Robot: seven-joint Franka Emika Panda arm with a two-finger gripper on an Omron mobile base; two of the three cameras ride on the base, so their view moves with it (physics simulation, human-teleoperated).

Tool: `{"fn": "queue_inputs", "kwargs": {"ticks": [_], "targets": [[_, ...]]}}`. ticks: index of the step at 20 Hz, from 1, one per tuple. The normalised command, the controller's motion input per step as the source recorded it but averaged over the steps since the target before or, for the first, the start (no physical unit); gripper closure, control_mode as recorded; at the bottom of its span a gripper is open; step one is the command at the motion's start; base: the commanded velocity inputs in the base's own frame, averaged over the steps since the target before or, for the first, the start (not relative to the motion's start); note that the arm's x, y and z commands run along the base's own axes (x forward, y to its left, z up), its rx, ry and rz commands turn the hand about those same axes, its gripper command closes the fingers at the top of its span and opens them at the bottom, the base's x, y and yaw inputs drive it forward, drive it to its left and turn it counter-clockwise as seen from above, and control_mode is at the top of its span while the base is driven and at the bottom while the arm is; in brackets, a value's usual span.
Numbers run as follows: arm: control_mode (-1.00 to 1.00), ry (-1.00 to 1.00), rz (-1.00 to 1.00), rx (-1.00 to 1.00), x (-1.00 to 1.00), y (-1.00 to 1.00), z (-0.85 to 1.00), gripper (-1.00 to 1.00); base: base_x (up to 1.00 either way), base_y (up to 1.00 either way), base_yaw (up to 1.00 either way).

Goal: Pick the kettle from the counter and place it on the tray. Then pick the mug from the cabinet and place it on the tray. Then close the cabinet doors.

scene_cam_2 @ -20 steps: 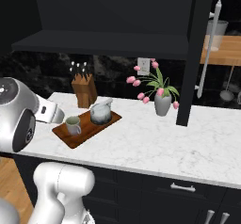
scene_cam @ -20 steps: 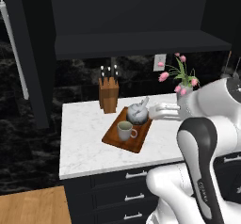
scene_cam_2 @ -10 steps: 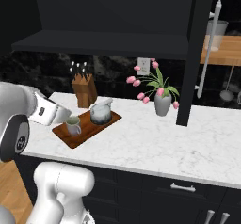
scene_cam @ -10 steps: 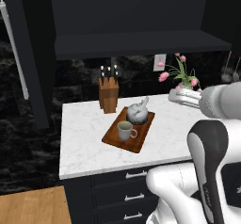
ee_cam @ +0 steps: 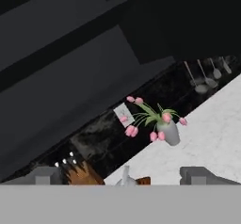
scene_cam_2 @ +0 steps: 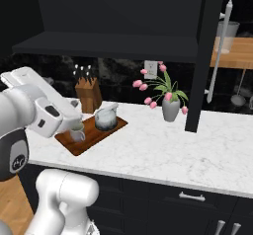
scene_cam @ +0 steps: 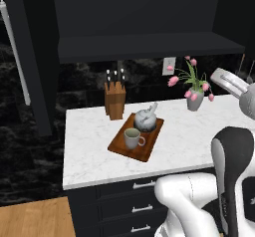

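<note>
On the reddish-brown tray (scene_cam: 147, 149) (scene_cam_2: 92, 136) stand the silver-grey kettle (scene_cam: 146, 120) (scene_cam_2: 105, 118) and, in front of it, the pale mug (scene_cam: 132, 138) (scene_cam_2: 76, 132). The tray lies on the white marble counter (scene_cam: 94, 146). Above it the black cabinet (scene_cam: 149, 46) has both doors swung wide: the left door (scene_cam: 35, 57) and the right door (scene_cam_2: 206, 56). In the hand view my gripper (ee_cam: 124, 175) is open and holds nothing. It looks across the counter, with the kettle's top (ee_cam: 126, 177) low between the fingertips (ee_cam: 47, 175).
A grey vase of pink flowers (scene_cam: 195, 99) (scene_cam_2: 170, 108) (ee_cam: 168, 132) stands right of the tray. A light-wood knife block (scene_cam: 115, 100) (scene_cam_2: 88, 95) stands behind the tray's left end. Long silver handles (scene_cam: 15, 52) (scene_cam_2: 221, 46) run down the open doors. Dark drawers sit under the counter.
My hand has drawn back from beside the kettle, up and to the right in the left base view. The gripper stays open. Kettle and mug have not moved on the tray.
</note>
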Motion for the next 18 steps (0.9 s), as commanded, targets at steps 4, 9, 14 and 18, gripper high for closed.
{"fn": "queue_inputs", "kwargs": {"ticks": [4,9,14,18], "targets": [[-1.0,-0.17,-0.17,0.3,-0.28,-0.73,0.26,-1.0,0.0,0.0,0.0],[-1.0,-0.07,-0.14,0.39,-0.32,-0.78,0.2,-1.0,0.0,0.0,0.0],[-1.0,0.0,-0.22,0.38,-0.35,-0.72,0.2,-1.0,0.0,0.0,0.0],[-1.0,-0.02,-0.19,0.37,-0.38,-0.72,0.2,-1.0,0.0,0.0,0.0]]}}
